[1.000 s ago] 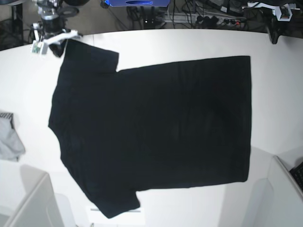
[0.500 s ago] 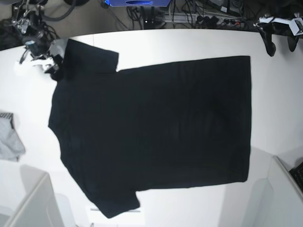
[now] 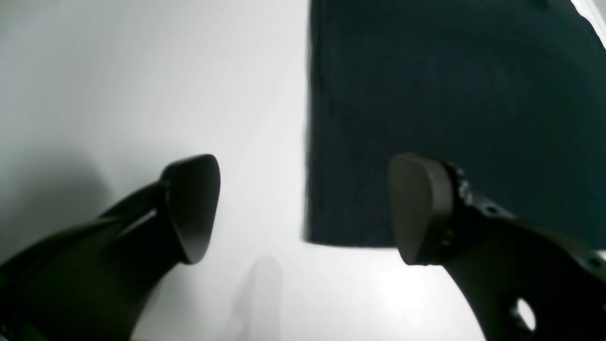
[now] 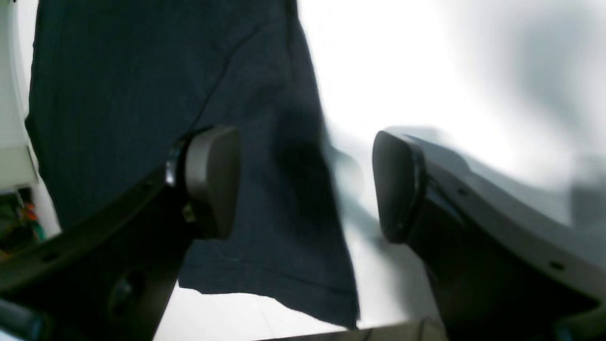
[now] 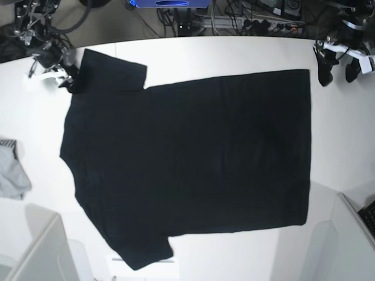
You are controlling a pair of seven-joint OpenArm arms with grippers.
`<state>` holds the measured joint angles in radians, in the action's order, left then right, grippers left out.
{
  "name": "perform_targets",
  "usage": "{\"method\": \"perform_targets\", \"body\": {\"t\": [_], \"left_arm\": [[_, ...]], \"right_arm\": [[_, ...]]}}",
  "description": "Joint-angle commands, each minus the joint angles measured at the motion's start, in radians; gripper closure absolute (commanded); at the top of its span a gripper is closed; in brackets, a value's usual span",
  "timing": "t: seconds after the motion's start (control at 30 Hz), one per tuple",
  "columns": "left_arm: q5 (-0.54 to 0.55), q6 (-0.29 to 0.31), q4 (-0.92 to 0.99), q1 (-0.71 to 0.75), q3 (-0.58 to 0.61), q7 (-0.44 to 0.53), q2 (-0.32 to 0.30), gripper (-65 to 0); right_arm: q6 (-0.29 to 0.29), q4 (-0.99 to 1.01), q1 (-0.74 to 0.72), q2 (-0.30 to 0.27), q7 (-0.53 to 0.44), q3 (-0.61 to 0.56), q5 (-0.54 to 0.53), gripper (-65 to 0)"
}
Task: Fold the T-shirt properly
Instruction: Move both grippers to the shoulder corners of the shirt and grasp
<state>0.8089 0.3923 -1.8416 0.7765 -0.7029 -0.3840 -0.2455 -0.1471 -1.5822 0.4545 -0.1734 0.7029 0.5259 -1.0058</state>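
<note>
The black T-shirt lies spread flat on the white table, with no print showing. Its collar end is at the left and its hem at the right. My left gripper is open just past the far hem corner. In the left wrist view the gripper straddles that corner of the shirt with nothing held. My right gripper is open at the far sleeve. In the right wrist view the gripper straddles the sleeve edge of the shirt.
A small grey cloth with a striped edge lies at the table's left edge. White box-like structures stand at the near left and near right. Cables and equipment run along the back behind the table.
My left gripper came down from the far right toward the hem corner. My right gripper shifted left and down to the sleeve edge. The shirt has not moved.
</note>
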Motion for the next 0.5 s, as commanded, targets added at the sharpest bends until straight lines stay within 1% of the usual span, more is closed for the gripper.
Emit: {"method": "perform_targets", "body": {"t": [0.0, 0.03, 0.17, 0.33, 0.37, 0.47], "left_arm": [[0.007, 0.012, 0.001, 0.004, -0.01, -0.003, -0.002, -53.3], [0.007, 0.012, 0.013, -0.007, -0.01, -0.017, -0.002, -53.3], [0.007, 0.013, 0.053, -0.03, -0.008, -0.02, 0.004, -53.3], [0.008, 0.013, 0.099, -0.044, -0.004, -0.022, 0.011, -53.3], [0.008, 0.013, 0.107, -0.044, -0.004, -0.022, 0.011, -53.3], [0.01, 0.013, 0.113, -0.045, -0.002, -0.022, 0.018, -53.3]], "right_arm": [[0.004, -0.007, 0.003, -0.007, 0.018, -0.008, 0.031, -41.1], [0.004, -0.008, 0.005, -0.005, 0.018, -0.02, 0.044, -41.1], [0.002, -0.004, 0.025, -0.005, 0.01, -0.08, 0.046, -41.0], [0.002, -0.004, 0.056, -0.005, -0.053, -0.165, 0.046, -40.5], [0.002, -0.004, 0.057, -0.005, -0.062, -0.178, 0.048, -39.2], [0.002, -0.001, 0.069, -0.005, -0.087, -0.204, 0.048, -31.7]]}}
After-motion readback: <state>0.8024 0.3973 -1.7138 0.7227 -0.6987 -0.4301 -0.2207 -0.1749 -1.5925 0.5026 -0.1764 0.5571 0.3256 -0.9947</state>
